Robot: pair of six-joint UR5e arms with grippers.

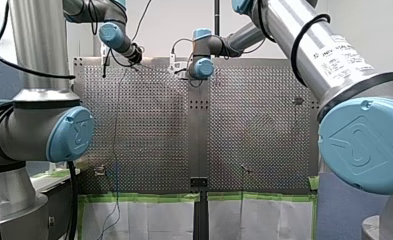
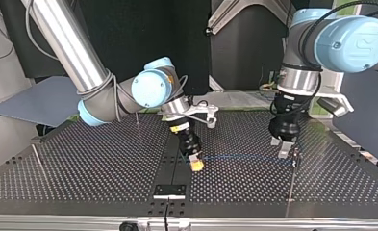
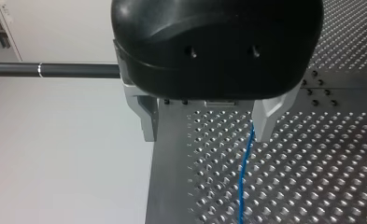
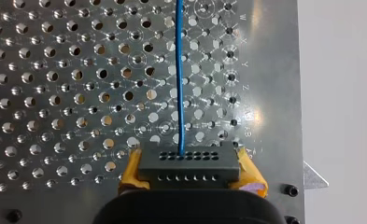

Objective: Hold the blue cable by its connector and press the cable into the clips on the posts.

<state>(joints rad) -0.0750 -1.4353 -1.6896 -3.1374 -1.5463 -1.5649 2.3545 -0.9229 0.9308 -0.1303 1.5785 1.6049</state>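
Right wrist view: blue cable (image 4: 180, 79) leaves the middle of the black connector (image 4: 189, 161) and runs straight ahead of it over the perforated table (image 4: 55, 93). My right jaws are clenched on the connector, yellow pads (image 4: 130, 171) on both its ends. Top view: cable is taut and low over the table, centre to right of frame, from my right jaws at centre toward a thin post (image 2: 291, 175) at right, where my left jaws hang. Left wrist view: left jaws released, wide apart, with the cable passing just inside one metal finger (image 3: 267, 119), not pinched. Can't tell if it sits in any clip, clips too small. Another post (image 2: 137, 118) is left of centre in the top view, well apart from the cable. Judgement: cable is thin, light, limp, likely to sag or slip out if tension drops. Connector is rigid and blocky, the only firm hold, best gripped by its ends as now. Pulling too hard may strain the wire at the connector.
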